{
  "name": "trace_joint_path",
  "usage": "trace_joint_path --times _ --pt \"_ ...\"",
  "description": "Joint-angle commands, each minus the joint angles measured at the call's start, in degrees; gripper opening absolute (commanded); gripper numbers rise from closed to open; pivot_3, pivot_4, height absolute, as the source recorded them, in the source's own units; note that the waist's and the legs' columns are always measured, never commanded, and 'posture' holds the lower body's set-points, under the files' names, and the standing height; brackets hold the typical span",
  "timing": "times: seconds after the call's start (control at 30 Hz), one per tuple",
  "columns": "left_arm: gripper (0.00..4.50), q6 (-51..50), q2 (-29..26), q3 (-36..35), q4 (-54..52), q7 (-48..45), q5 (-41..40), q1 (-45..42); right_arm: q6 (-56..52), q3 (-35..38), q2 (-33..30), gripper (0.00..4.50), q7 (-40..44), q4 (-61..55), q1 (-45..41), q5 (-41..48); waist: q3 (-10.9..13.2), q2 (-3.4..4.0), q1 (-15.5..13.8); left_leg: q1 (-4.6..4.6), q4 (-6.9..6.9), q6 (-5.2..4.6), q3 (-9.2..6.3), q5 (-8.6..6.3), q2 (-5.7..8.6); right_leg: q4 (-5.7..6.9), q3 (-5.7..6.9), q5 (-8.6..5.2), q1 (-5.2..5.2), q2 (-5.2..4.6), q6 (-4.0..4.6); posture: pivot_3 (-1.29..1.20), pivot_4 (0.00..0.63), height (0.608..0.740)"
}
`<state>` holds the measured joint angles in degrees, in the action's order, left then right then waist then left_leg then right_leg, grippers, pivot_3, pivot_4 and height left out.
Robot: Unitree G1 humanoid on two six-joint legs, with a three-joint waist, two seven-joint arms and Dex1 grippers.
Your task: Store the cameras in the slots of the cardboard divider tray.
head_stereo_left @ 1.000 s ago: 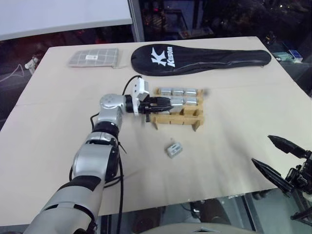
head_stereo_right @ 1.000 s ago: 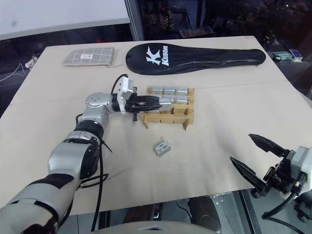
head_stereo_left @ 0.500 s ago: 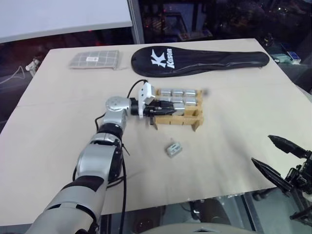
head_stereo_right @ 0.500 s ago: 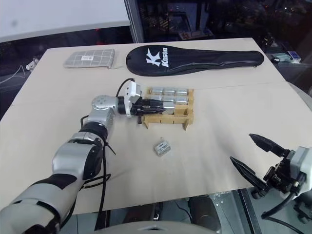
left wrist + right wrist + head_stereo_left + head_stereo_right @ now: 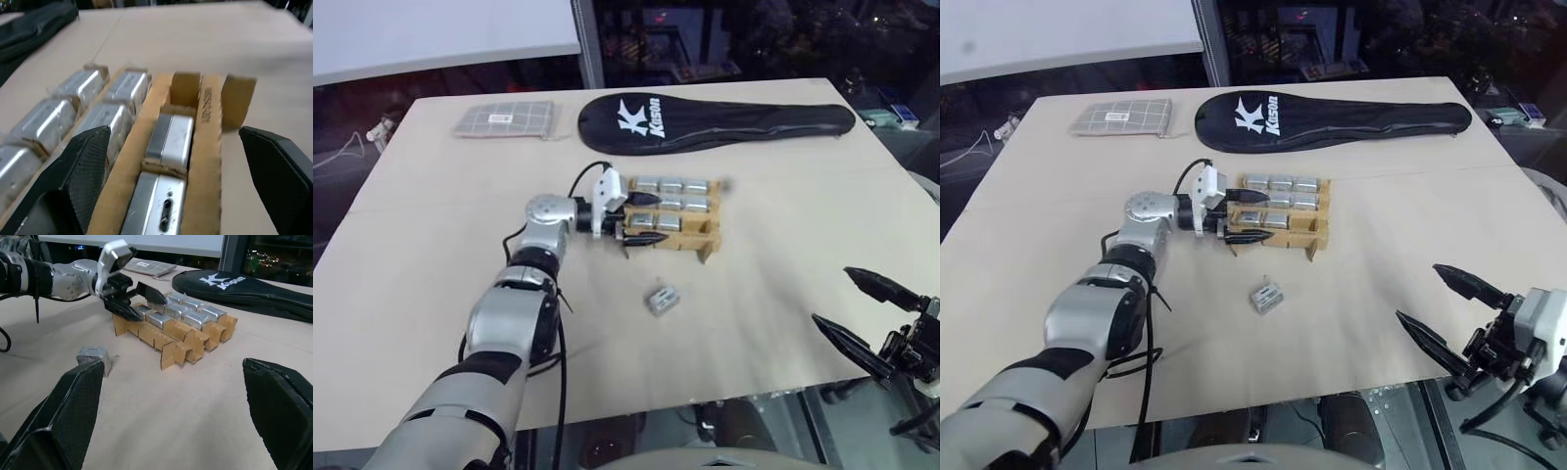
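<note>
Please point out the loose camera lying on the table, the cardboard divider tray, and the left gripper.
loose camera (image 5: 661, 299), left eye view, on its top face.
cardboard divider tray (image 5: 710, 238), left eye view, on the bare near right corner strip.
left gripper (image 5: 641, 217), left eye view, midway between its open fingertips.

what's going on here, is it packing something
Yes. The left gripper is open at the near row of the cardboard divider tray, with a camera sitting in the slot between its fingers. Most slots hold cameras. One loose camera lies on the table nearer the robot. The right gripper hangs open, off to the side.
</note>
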<state>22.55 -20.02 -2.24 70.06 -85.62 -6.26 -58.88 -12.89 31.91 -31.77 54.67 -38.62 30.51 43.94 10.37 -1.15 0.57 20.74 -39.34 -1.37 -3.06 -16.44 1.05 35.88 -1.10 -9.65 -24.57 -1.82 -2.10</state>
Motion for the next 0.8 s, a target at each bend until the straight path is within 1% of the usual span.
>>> trace_joint_path --times 0.03,0.13,0.17,0.2,0.23,0.27,0.33,0.4,0.43,0.53,0.63,0.73,0.8 --pt "4.44 -6.7 -1.8 -3.0 -7.4 -5.5 -5.7 -1.6 0.4 -1.0 -1.2 4.50 0.1 -1.4 -0.3 -0.2 0.0 -0.01 0.1 0.01 0.00 0.00 0.00 0.00 -0.01 0.00 0.00 0.00 -0.01 0.00 0.00 0.00 0.150 0.740" --pt "4.44 -20.7 -5.4 -1.6 -22.6 -6.9 -12.7 3.1 -1.1 -4.0 -2.9 4.50 -0.4 -1.4 -2.3 -1.0 0.0 -0.01 0.4 0.02 0.00 0.00 0.01 0.00 -0.17 0.00 -0.01 0.00 -0.03 0.01 0.00 0.00 0.150 0.740" --pt "4.44 -25.5 -7.7 -0.6 -28.6 -6.9 -14.5 5.5 -1.6 -5.7 -4.0 4.50 -0.4 -1.1 -3.8 -2.1 0.0 0.02 0.8 0.01 0.01 0.00 0.05 0.00 -0.22 0.00 -0.04 0.00 -0.03 0.01 0.00 0.00 0.150 0.740" --pt "4.44 -29.3 -11.2 0.4 -35.0 -6.9 -15.5 8.5 -3.0 -8.9 -6.4 4.50 -0.2 0.1 -7.0 -4.2 0.0 0.02 1.3 -0.05 0.09 0.00 0.07 -0.01 -0.27 0.01 -0.14 0.00 -0.04 0.03 0.00 0.00 0.150 0.740" --pt "4.44 -32.2 -13.5 0.8 -39.7 -6.9 -16.1 10.7 -4.0 -11.2 -8.1 4.50 -0.1 1.0 -9.3 -5.7 0.0 0.03 2.1 -0.07 0.13 0.00 0.04 -0.01 -0.31 0.02 -0.22 0.00 -0.04 0.04 0.01 0.00 0.150 0.740" --pt "4.44 -34.4 -15.2 0.8 -43.5 -6.8 -16.3 12.5 -4.4 -13.0 -9.4 4.50 0.3 2.1 -11.5 -6.7 0.0 0.08 2.0 -0.11 0.18 -0.01 0.15 -0.01 -0.35 0.05 -0.42 0.00 -0.04 0.06 0.01 0.00 0.150 0.740" --pt "4.44 -38.6 -20.7 0.2 -50.4 -6.6 -16.3 16.5 -7.2 -19.6 -12.1 4.50 2.0 6.0 -21.0 -8.3 0.0 -0.03 1.9 -0.23 0.15 -0.01 0.10 -0.01 -0.33 0.05 -0.38 0.00 -0.09 0.06 0.01 0.00 0.150 0.740" --pt "4.44 -41.8 -25.1 -1.6 -57.1 -5.5 -17.3 20.8 -5.3 -26.2 -13.2 4.50 5.6 10.5 -29.7 -12.3 0.1 -0.05 2.0 -0.21 0.12 -0.01 0.17 -0.01 -0.38 0.05 -0.43 -0.01 -0.15 0.14 0.04 0.00 0.150 0.740" --pt "4.44 -42.9 -26.2 -2.3 -59.5 -4.7 -18.0 22.2 -4.2 -28.0 -13.3 4.50 6.7 12.0 -32.1 -13.7 0.1 -0.03 1.7 -0.20 0.12 -0.01 0.17 -0.01 -0.39 0.05 -0.42 -0.12 -0.18 0.15 0.23 0.00 0.150 0.740" --pt "4.44 -49.4 -32.3 -7.4 -70.3 -2.9 -22.0 30.8 -4.3 -39.0 -12.2 4.50 12.3 19.3 -46.0 -19.6 0.1 -0.02 1.2 0.00 0.16 0.00 0.15 -0.01 -0.43 0.00 -0.15 -0.12 -0.24 0.19 0.21 0.00 0.150 0.740" --pt "4.44 -53.2 -35.8 -12.4 -79.0 -0.1 -25.0 39.1 -4.1 -46.3 -9.9 4.50 16.5 25.4 -55.1 -23.2 0.1 0.00 1.4 0.13 0.20 0.01 0.14 -0.02 -0.44 -0.03 -0.21 -0.02 -0.42 0.12 0.05 0.00 0.150 0.740" --pt "4.44 -56.6 -36.7 -19.0 -86.7 2.8 -28.4 47.7 -3.8 -51.0 -7.1 4.50 19.4 30.3 -60.9 -25.9 0.1 -0.01 1.1 0.40 0.21 0.01 0.04 -0.02 -0.34 -0.05 -0.15 -0.02 -0.61 0.00 0.05 0.00 0.150 0.740" --pt "4.44 -59.1 -36.2 -23.9 -92.0 5.2 -30.6 53.6 -2.0 -54.0 -6.3 4.50 22.0 33.1 -63.4 -28.3 0.1 -0.02 0.8 0.53 0.21 0.00 -0.02 -0.02 -0.31 -0.05 -0.20 0.05 -0.74 -0.09 0.15 0.00 0.150 0.740"
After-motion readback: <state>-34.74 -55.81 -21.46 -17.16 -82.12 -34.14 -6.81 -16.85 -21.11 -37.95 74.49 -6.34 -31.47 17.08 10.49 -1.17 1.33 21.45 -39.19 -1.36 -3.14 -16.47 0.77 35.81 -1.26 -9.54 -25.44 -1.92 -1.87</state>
